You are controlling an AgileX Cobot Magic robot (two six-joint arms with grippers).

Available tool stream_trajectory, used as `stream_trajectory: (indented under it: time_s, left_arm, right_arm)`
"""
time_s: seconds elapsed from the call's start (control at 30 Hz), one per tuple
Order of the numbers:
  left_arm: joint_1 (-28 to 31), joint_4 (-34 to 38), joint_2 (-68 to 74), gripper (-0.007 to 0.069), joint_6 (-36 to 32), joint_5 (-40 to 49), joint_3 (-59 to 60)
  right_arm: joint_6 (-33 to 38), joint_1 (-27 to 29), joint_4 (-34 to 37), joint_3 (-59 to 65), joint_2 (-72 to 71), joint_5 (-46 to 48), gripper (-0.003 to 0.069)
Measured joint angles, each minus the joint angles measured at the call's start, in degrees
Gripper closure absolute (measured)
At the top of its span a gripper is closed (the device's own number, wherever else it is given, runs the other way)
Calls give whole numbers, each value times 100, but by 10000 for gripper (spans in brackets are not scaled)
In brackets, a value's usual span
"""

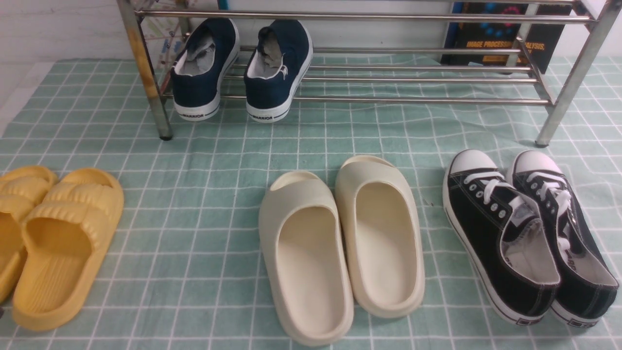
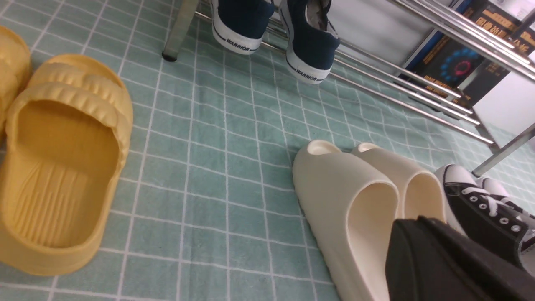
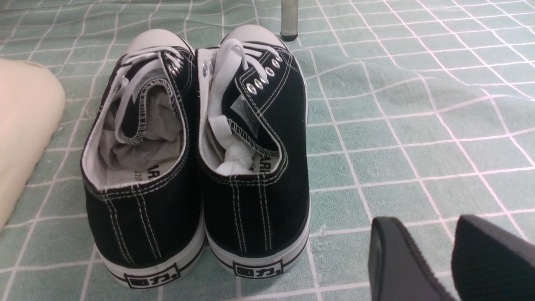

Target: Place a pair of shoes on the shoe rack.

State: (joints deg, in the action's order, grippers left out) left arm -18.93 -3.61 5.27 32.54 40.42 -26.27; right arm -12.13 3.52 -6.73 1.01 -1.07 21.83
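Two navy-blue slip-on shoes (image 1: 201, 68) (image 1: 277, 68) rest side by side on the lower bars at the left end of the silver shoe rack (image 1: 388, 100), heels toward me and hanging over the front bar. The left wrist view shows the same shoes (image 2: 238, 25) on the rack (image 2: 401, 102). My left gripper (image 2: 411, 225) is shut and empty, hovering on the near side of the cream slides well short of the rack. My right gripper (image 3: 426, 230) is open with only cloth between its fingers, beside the black sneakers. Neither gripper shows in the front view.
On the green checked cloth (image 1: 218, 160) in front of the rack lie yellow slides (image 1: 58, 233) at left, cream slides (image 1: 340, 243) in the middle and black lace-up sneakers (image 1: 525, 233) at right. A dark book (image 1: 505, 34) leans behind the rack.
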Motion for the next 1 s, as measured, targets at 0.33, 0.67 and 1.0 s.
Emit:
stream_trajectory:
  time_s: [0.33, 0.67, 1.0]
  left_arm:
    - [1447, 555, -522, 638, -680, -1862, 1458]
    - [1860, 858, -592, 638, -2370, -2222, 2553]
    - [1732, 725, -592, 638, -2478, -1372, 2582]
  right_arm:
    - [0, 0, 0, 0, 0, 0, 412]
    - [0, 0, 0, 0, 0, 0, 412]
    - [0, 0, 0, 0, 0, 0, 412]
